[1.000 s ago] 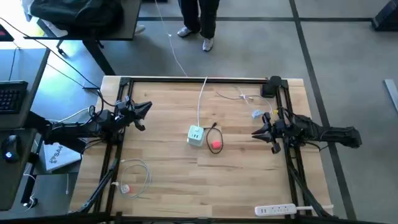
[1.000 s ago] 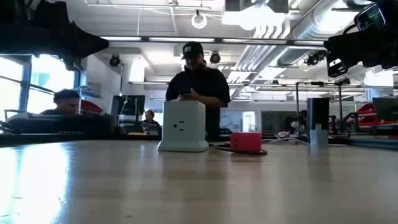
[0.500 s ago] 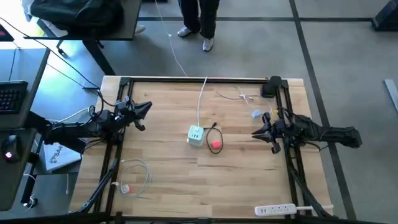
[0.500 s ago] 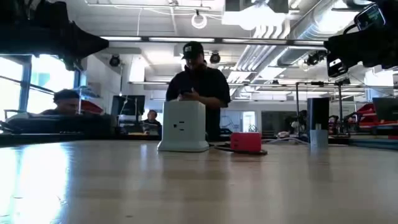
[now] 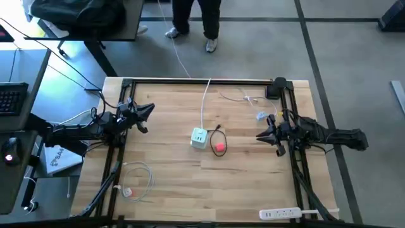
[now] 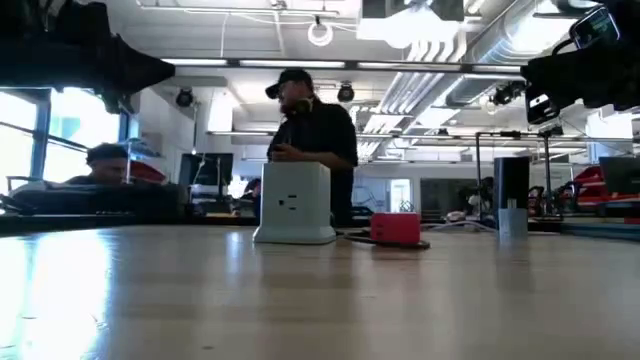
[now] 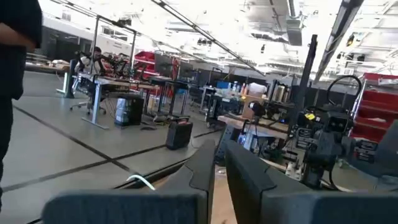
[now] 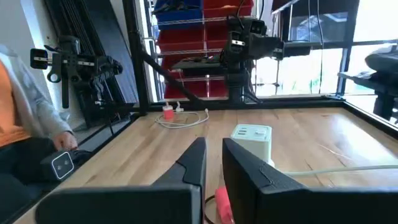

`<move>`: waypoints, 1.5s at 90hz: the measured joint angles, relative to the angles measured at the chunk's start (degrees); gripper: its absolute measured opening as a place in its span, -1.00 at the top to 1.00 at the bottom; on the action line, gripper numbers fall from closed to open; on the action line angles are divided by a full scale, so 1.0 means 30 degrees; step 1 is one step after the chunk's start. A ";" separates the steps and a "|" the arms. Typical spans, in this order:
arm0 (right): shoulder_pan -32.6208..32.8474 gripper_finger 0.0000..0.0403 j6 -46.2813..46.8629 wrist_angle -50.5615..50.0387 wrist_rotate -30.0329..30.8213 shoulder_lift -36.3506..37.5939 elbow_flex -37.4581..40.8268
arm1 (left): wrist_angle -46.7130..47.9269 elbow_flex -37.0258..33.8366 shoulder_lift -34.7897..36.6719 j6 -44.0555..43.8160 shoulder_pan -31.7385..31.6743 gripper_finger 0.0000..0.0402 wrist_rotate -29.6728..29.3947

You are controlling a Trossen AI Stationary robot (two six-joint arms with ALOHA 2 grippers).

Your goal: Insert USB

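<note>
1. The bench [image 5: 253, 183] carries a white charger cube [image 5: 199, 138] near its middle.
2. Both arms wait at the edges, left end effector [image 5: 147, 113] and right end effector [image 5: 262, 136] each nearly clenched and grasping nothing.
3. The USB [image 5: 219, 146] lies just beside the cube; it looks light, rigid and small on a limp cable, best pinched across its red body.

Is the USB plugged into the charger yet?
No. The USB lies on the table beside the charger, apart from its ports.
</note>
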State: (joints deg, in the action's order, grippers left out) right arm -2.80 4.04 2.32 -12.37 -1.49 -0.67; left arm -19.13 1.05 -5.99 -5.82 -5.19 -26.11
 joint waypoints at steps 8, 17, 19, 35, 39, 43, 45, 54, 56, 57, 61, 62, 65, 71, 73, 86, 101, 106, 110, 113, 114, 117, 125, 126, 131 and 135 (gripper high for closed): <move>-0.0004 0.89 -0.0004 -0.0004 0.0004 0.0000 -0.0007 | -0.0003 0.0002 0.0002 0.0000 -0.0005 0.91 0.0000; 0.0004 0.89 -0.0004 -0.0003 -0.0004 0.0003 -0.0007 | -0.0003 -0.0001 0.0001 0.0004 0.0000 0.91 0.0000; 0.0004 0.89 -0.0004 0.0004 -0.0002 -0.0002 -0.0005 | 0.0000 0.0003 0.0004 0.0000 -0.0003 0.91 0.0000; 0.0004 0.89 -0.0004 -0.0001 0.0001 0.0001 -0.0005 | 0.0001 -0.0004 0.0001 0.0004 -0.0004 0.91 0.0000; 0.0000 0.89 -0.0003 0.0004 0.0004 0.0000 -0.0003 | -0.0003 -0.0004 -0.0003 -0.0022 -0.0007 0.91 0.0000; -0.0004 0.89 -0.0004 0.0002 -0.0002 -0.0004 -0.0002 | -0.0003 -0.0004 0.0001 -0.0634 0.0000 0.91 0.0069; 0.0002 0.89 -0.0004 0.0004 -0.0004 -0.0004 0.0000 | 0.0003 -0.0004 0.0003 -0.1235 0.0000 0.91 0.0233; -0.0007 0.89 -0.0828 0.0004 0.0022 -0.0004 -0.0007 | 0.0117 0.0003 -0.0055 -0.4750 -0.0007 0.91 0.1827; -0.0025 0.89 -0.1510 0.0011 0.0046 -0.0004 -0.0001 | 0.0076 -0.0004 -0.0120 -0.5009 -0.0001 0.91 0.1990; -0.0034 0.89 -0.1847 0.0011 0.0060 0.0001 0.0000 | 0.0038 -0.0003 -0.0140 -0.5020 0.0004 0.91 0.2009; -0.0040 0.89 -0.3111 0.0004 0.0069 0.0002 -0.0004 | -0.0004 -0.0003 -0.0170 -0.4747 -0.0010 0.91 0.1902; -0.0040 0.89 -0.3375 0.0004 0.0069 -0.0002 -0.0006 | 0.0007 0.0001 -0.0170 -0.4655 -0.0008 0.91 0.1829; -0.0040 0.89 -0.4018 -0.0001 0.0067 -0.0004 0.0000 | 0.0066 0.0003 -0.0163 -0.4364 -0.0007 0.91 0.1583; -0.0040 0.89 -0.5095 0.0004 0.0069 -0.0004 0.0000 | 0.0514 -0.0001 -0.0167 -0.4040 -0.0007 0.91 0.1460; -0.0040 0.89 -0.5355 0.0004 0.0075 -0.0004 0.0000 | 0.0739 0.0000 -0.0176 -0.4031 -0.0007 0.91 0.1453; -0.0047 0.89 -0.6474 0.1087 0.0354 -0.0026 0.0015 | 0.2039 -0.0088 -0.0189 -0.4974 -0.0007 0.91 0.1582; -0.0055 0.89 -0.5800 0.5393 0.0470 -0.0015 0.0015 | 0.3496 -0.0114 -0.0922 -0.5993 0.0105 0.91 0.3790; -0.0055 0.89 -0.4958 0.7001 0.0640 -0.0018 0.0015 | 0.3069 -0.0114 -0.1359 -0.5949 0.0292 0.91 0.4464; -0.0053 0.89 -0.4254 0.8453 0.1123 -0.0017 0.0015 | 0.2500 -0.0121 -0.1719 -0.5985 0.0492 0.91 0.4681; -0.0055 0.89 -0.3672 0.9539 0.1524 -0.0011 0.0015 | 0.1883 -0.0121 -0.2018 -0.6206 0.0657 0.91 0.4671; -0.0055 0.89 -0.3463 0.9908 0.1662 -0.0011 0.0015 | 0.1700 -0.0117 -0.2116 -0.6302 0.0720 0.91 0.4666; -0.0055 0.89 -0.2872 1.0882 0.1970 -0.0011 0.0015 | 0.1131 -0.0114 -0.2422 -0.6529 0.0929 0.91 0.4621; -0.0055 0.89 -0.1269 1.3027 0.2382 -0.0011 0.0010 | -0.0055 -0.0114 -0.3295 -0.7230 0.1553 0.91 0.4320; -0.0055 0.89 -0.1092 1.3189 0.2419 -0.0008 0.0005 | -0.0184 -0.0114 -0.3418 -0.7324 0.1641 0.91 0.4257; -0.0055 0.89 -0.1070 1.3644 0.2493 0.0011 0.0000 | -0.0737 -0.0114 -0.4035 -0.7823 0.2088 0.91 0.3781; -0.0055 0.89 -0.2063 1.3751 0.2961 0.0004 0.0000 | -0.1165 -0.0114 -0.4561 -0.8386 0.2496 0.91 0.3249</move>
State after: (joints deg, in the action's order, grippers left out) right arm -2.96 -2.15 43.57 -3.49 -1.48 -0.67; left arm -22.62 0.71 -19.67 -30.98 2.30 -16.36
